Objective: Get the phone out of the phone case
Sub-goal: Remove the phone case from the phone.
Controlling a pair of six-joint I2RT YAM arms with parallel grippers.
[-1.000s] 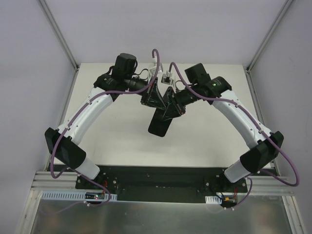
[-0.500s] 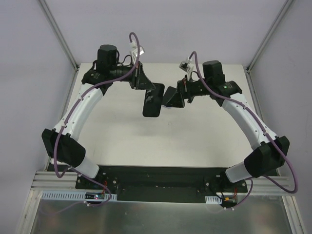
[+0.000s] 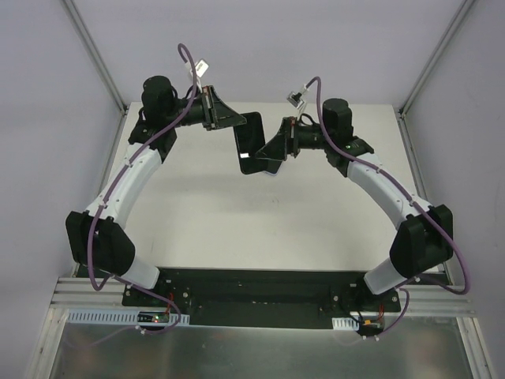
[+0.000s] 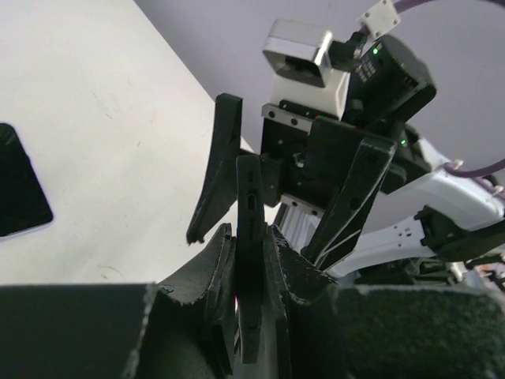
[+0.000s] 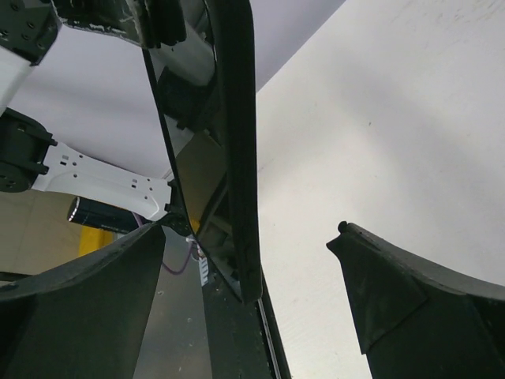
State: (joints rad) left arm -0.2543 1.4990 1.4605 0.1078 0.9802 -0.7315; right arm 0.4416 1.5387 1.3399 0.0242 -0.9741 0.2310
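Black slab, likely phone case (image 4: 249, 189), edgewise in left tool (image 4: 251, 241); right tool (image 5: 251, 237) splayed.

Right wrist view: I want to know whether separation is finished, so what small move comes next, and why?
Probably move the right pincer further in to grip the black slab. Its jaws stand wide with the slab between them, apparently untouched; the left pincer is shut on that slab, and another dark flat piece already lies on the table.
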